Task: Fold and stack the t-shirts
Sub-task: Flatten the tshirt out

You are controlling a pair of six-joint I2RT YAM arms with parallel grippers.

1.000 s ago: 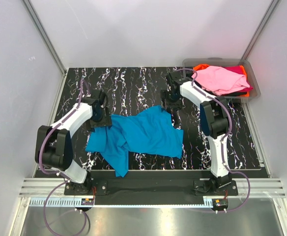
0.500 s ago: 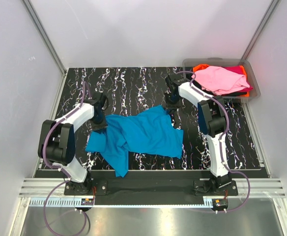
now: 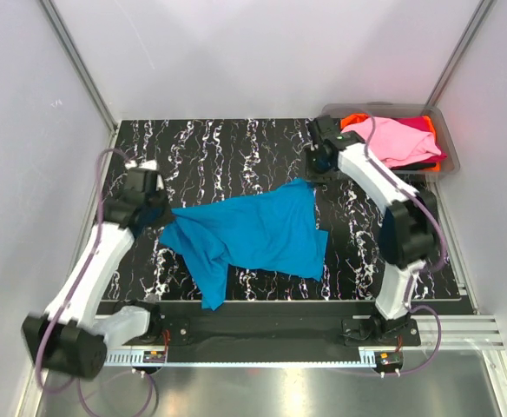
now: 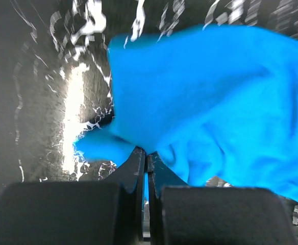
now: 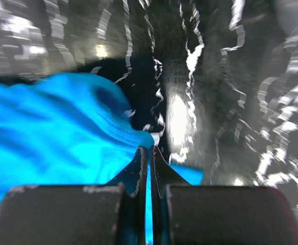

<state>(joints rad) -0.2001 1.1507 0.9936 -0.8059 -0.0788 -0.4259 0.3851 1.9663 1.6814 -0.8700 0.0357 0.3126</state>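
Two arms work one garment in the top external view. The turquoise t-shirt [image 3: 253, 230] lies rumpled across the middle of the dark marbled surface [image 3: 227, 148], with a doubled flap trailing toward 6 o'clock. The left end effector [image 3: 156, 215] meets the cloth at its 9 o'clock corner. The right end effector [image 3: 312, 176] meets it at the 1 o'clock corner. Off at the surface's 2 o'clock corner, a clear bin [image 3: 384, 108] holds the pink t-shirt [image 3: 392, 141] on top of other colours.

From the left wrist, the left end effector [image 4: 145, 153] has its fingers pressed together on a pinch of the turquoise t-shirt [image 4: 215, 102], which billows away toward 2 o'clock above the surface [image 4: 36, 102].

From the right wrist, the right end effector [image 5: 149, 150] is likewise clamped on a hem of the turquoise t-shirt [image 5: 47, 127], which spreads toward 9 o'clock. The bare surface [image 5: 215, 76] is blurred beyond it.

The step in hand appears to be spreading the shirt flat before any fold. The next move likely calls for drawing the two held corners apart evenly and laying the cloth down smooth. The flap at 6 o'clock probably needs straightening after that.
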